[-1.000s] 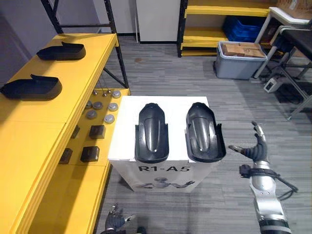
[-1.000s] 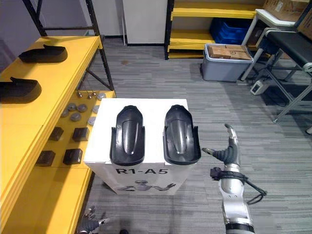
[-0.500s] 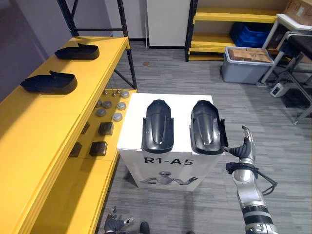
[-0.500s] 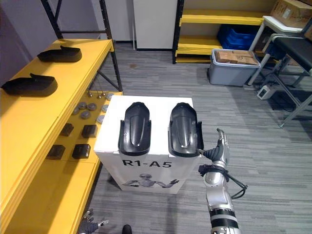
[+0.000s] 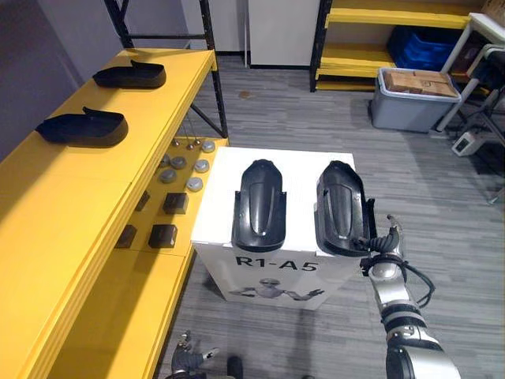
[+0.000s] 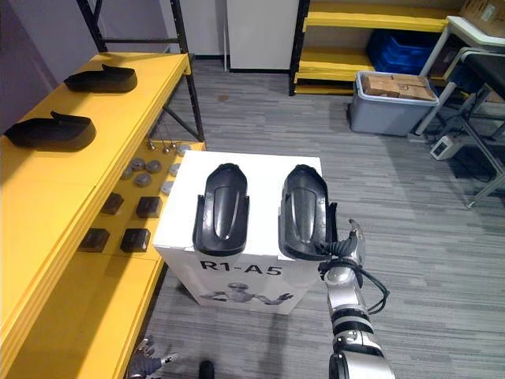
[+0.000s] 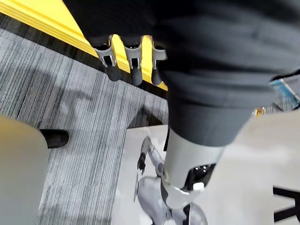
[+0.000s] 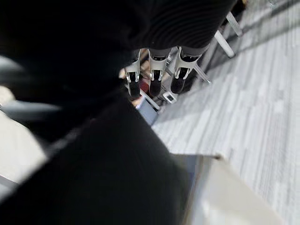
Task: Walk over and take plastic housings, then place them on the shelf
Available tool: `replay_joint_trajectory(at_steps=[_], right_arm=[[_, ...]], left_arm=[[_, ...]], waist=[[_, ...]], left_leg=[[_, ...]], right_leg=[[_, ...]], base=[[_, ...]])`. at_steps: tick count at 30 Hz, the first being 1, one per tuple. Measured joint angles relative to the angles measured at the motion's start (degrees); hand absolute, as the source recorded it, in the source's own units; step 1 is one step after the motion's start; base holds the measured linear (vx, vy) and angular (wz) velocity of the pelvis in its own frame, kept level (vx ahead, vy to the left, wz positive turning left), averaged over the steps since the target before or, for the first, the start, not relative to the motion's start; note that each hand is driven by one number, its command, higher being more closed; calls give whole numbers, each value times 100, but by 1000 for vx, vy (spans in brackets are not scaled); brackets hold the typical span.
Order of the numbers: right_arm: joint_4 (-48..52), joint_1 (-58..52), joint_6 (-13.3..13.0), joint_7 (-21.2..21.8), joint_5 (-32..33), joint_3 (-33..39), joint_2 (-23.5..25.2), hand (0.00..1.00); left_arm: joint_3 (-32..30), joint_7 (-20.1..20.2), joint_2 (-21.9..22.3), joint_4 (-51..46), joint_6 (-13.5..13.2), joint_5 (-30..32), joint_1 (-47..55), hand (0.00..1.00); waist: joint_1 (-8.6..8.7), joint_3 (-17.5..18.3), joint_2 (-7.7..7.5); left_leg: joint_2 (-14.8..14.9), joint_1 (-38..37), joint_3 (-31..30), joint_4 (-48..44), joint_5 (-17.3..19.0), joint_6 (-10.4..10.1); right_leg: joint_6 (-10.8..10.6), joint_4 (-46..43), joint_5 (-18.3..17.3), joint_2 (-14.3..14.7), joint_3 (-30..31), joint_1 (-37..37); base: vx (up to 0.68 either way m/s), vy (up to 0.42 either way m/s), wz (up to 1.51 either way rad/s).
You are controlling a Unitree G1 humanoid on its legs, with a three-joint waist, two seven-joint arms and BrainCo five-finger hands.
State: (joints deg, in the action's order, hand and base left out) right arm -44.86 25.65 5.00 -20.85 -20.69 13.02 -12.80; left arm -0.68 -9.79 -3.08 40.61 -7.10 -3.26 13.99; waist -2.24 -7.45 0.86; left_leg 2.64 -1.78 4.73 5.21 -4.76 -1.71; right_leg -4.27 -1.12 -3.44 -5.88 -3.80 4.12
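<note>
Two black plastic shells [image 5: 83, 128] are lying on the long yellow shelf [image 5: 71, 213], and the left hand [image 5: 187, 362] is hanging low, its fingers relaxed and empty. On the white box [image 5: 217, 189], the left black moulded housing [image 5: 258, 205] and the right black moulded housing [image 5: 342, 207] are resting side by side. The right hand [image 5: 384, 246] is hovering straight-fingered just beside the latter's near corner.

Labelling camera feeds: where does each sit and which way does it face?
Left eye view: on the head, facing down at two housings on the white box; right hand beside them.
Right eye view: shares that scene; left hand low.
Left wrist view: along its fingers toward floor, yellow shelf.
Right wrist view: along its fingers toward floor.
</note>
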Motion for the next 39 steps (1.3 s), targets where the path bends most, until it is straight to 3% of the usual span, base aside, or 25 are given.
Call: replay_joint_trajectory(at_steps=[10, 16, 24, 27, 33, 39], right_arm=[[-564, 201, -171, 343, 780, -28, -117, 100], [-223, 102, -166, 412, 935, -190, -86, 100], [2440, -963, -127, 304, 651, -159, 166, 100], [2966, -1248, -124, 108, 476, 85, 263, 100], [4444, -1759, -135, -150, 137, 314, 465, 100], [5321, -1928, -275, -249, -168, 109, 702, 100]], left_arm=[[-2, 16, -22, 158, 1, -9, -116, 0], [-7, 20, -30, 182, 15, -62, -130, 0], [-186, 23, 70, -480, 99, -107, 24, 0], [-318, 15, 101, -943, 89, -106, 74, 0], [-933, -113, 335, -2520, 62, -112, 446, 0], [-1130, -356, 442, -4295, -248, -373, 390, 0]], waist=[[-6, -60, -8], [6, -65, -11], [4, -75, -17], [12, -74, -18], [142, -72, -22], [138, -41, -35]], left_leg=[[29, -118, 45, 6, 36, -47], [55, -142, 147, 0, 79, -104], [52, -137, 94, -21, 79, -103], [53, -127, 39, -20, 76, -98], [45, -72, 22, -21, 74, -95], [43, -84, -8, -24, 72, -93]], right_leg=[[9, 3, -9, 19, 44, 92], [11, 59, -8, 44, 150, 90], [11, 61, -8, 44, 132, 100], [10, 48, -8, 42, 104, 103], [9, 46, -8, 33, 100, 53], [8, 53, -8, 31, 26, 92]], base=[[-23, 2, -2], [20, 1, -9], [-6, 1, 1], [-51, 5, 6], [-8, 1, 0], [5, 1, 3]])
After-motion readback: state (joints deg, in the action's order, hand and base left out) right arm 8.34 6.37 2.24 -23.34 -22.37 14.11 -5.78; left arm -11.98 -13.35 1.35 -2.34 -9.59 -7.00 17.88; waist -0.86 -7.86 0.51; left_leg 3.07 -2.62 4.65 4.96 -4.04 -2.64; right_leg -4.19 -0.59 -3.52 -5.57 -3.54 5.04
